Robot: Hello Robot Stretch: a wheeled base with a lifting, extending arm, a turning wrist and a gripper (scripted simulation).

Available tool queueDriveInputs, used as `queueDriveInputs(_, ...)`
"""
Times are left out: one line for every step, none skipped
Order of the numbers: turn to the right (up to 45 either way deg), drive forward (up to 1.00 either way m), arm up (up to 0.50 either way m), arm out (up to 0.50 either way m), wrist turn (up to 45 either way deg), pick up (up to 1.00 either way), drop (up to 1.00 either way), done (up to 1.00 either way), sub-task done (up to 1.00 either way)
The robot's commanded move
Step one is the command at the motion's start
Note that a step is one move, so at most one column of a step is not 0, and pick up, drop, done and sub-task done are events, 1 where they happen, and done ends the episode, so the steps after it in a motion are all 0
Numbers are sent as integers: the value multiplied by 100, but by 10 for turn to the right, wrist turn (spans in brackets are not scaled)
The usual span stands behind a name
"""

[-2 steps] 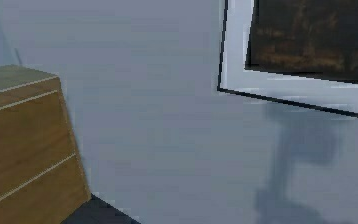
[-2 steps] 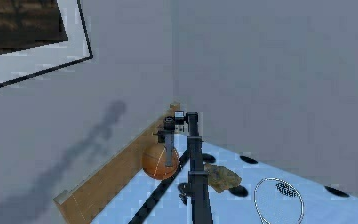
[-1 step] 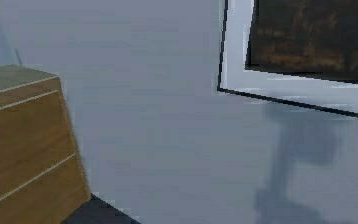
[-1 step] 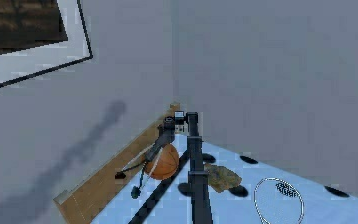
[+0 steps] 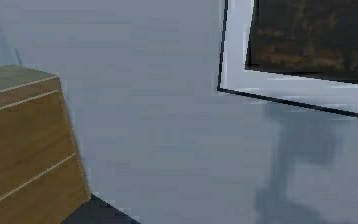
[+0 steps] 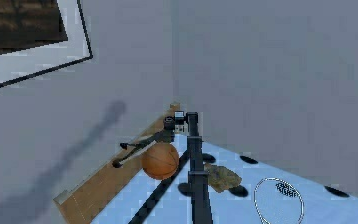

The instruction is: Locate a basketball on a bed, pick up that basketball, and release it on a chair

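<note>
Arm (image 6: 194,170) runs straight up from the bottom edge, extended out over the bed (image 6: 317,175). Gripper (image 6: 145,147) sits at its far end, fingers (image 6: 132,152) angled down and left toward the wall. Can't tell if it holds anything. The basketball (image 6: 160,160) is just below the gripper and against the arm's left side; whether they touch is unclear. The ball is orange, round and smooth. Just right of the arm is a brown lump (image 6: 223,178), and farther right a white ring (image 6: 278,198), both on the blue spotted cover. Left of the gripper a wooden board (image 6: 102,188) runs along the wall. Up and left of it hangs a framed picture (image 6: 27,30). Forward view: wooden dresser (image 5: 27,140), framed picture (image 5: 307,40).
</note>
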Motion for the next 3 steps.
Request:
queueDriveInputs(0, 0, 0, 0, 450, 0, 0, 0, 0)
queueDriveInputs(0, 0, 0, 0, 210, 0, 0, 0, 0)
queueDriveInputs(0, 0, -30, 0, 0, 0, 0, 0, 0)
